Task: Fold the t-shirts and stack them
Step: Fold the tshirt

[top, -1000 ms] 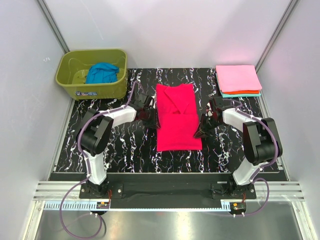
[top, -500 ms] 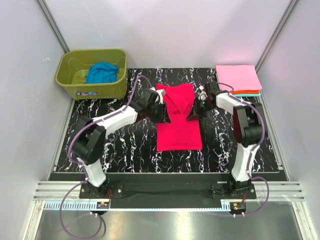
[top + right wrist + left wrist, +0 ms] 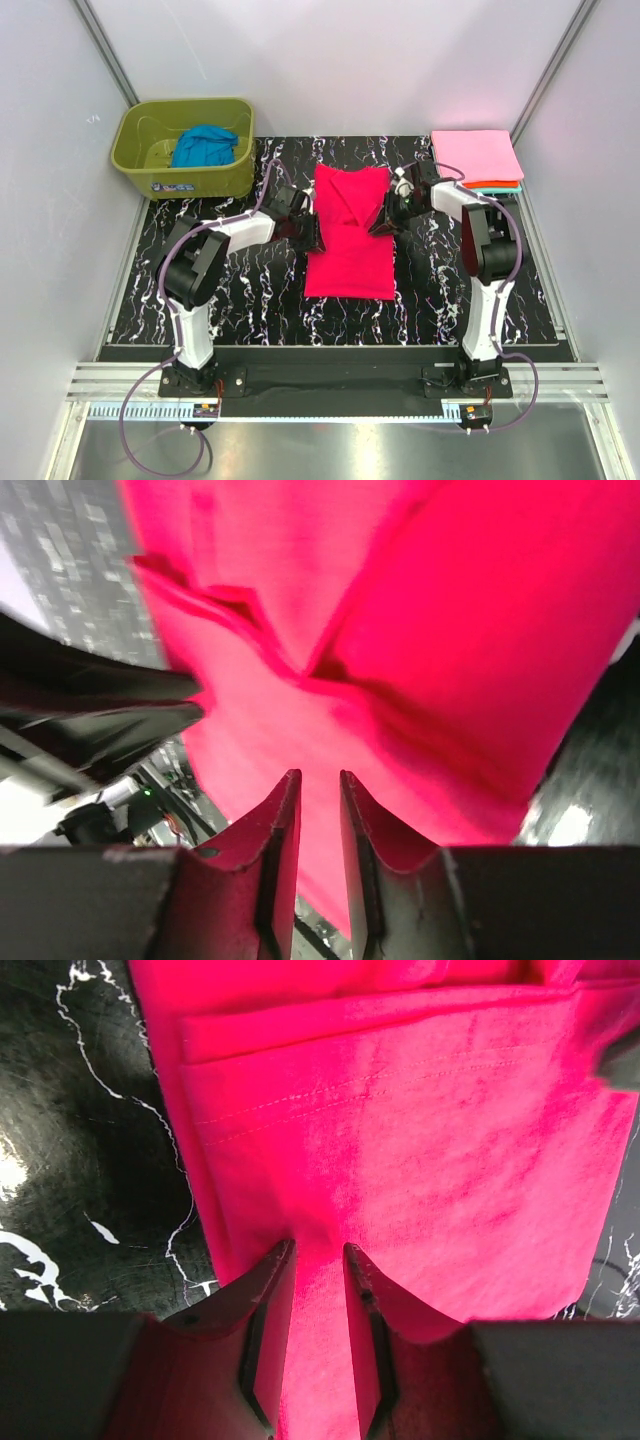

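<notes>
The crimson-red t-shirt (image 3: 350,245) lies folded into a long strip on the middle of the black marbled mat, its lower end skewed to the left. My left gripper (image 3: 309,234) is at its left edge and my right gripper (image 3: 384,221) at its right edge, both near the upper half. In the left wrist view the jaws (image 3: 318,1245) stand narrowly apart with red cloth (image 3: 400,1130) filling the gap. The right wrist view shows the same: a narrow gap (image 3: 320,773) with red cloth (image 3: 420,630) beneath. A blue t-shirt (image 3: 205,147) lies crumpled in the tub.
An olive-green tub (image 3: 185,182) stands at the back left. At the back right a folded pink t-shirt (image 3: 477,155) tops a stack over an orange one (image 3: 495,184) and a teal one (image 3: 455,189). White walls close in on both sides.
Both grippers moved from the shirt's sides up toward its upper half. The left then drew back to the left edge. The shirt's lower end has shifted left and skewed.
</notes>
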You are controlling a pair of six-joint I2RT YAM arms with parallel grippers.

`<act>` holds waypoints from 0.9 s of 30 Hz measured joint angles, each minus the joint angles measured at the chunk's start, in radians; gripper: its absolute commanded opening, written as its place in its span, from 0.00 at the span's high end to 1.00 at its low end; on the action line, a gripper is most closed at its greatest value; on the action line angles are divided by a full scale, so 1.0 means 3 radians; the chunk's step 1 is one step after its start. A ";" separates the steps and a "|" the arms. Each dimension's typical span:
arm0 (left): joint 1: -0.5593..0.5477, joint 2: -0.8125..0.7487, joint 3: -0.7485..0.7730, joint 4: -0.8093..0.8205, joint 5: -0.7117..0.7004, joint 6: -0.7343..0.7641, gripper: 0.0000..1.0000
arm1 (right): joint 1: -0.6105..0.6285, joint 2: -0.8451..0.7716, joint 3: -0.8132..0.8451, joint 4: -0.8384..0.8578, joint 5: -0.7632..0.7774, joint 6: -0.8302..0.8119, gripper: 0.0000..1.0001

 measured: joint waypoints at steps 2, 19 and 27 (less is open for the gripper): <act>0.0001 0.0000 0.0001 0.0000 -0.0005 0.0023 0.67 | -0.0014 -0.0137 -0.0010 0.0001 0.0010 0.0013 0.70; 0.0032 0.0000 0.0018 -0.0042 0.0023 0.0046 0.65 | -0.0243 -0.0074 -0.0284 0.0183 0.0075 -0.0028 0.68; 0.0058 -0.0262 0.0299 -0.0548 0.0131 0.0223 0.57 | -0.0242 -0.0618 -0.0356 0.0081 0.0423 0.0196 0.44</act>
